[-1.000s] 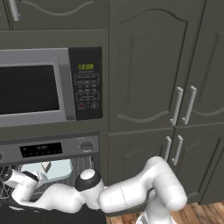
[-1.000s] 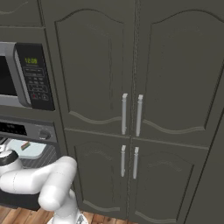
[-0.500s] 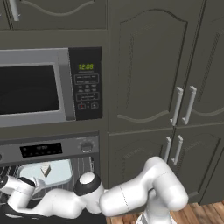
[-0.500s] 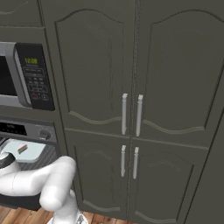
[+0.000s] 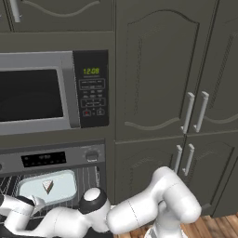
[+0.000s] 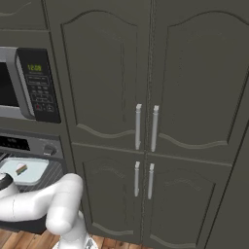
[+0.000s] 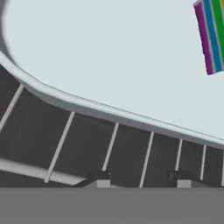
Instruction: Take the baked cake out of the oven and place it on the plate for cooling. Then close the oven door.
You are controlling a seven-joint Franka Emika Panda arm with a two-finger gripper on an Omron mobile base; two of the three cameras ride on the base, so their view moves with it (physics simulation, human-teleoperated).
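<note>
One tray [image 5: 46, 187], pale, we find lying on the wire rack [image 7: 109, 148] inside the oven [image 5: 51, 160], a rainbow-striped piece [image 7: 211, 37] of cake on its top. Above hangs the microwave [image 5: 37, 93]; we read its green clock as 12:08. Tall cabinet doors [image 6: 146, 97] stand to the right. Jaws: tips apart, near the tray's rim, grasping nothing.

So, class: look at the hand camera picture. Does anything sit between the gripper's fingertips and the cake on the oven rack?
The tray's near rim does. In the hand view the gripper points at the tray's near rim, with only bare bars of the oven rack between them. The fingertips stand apart, short of the rim.
</note>
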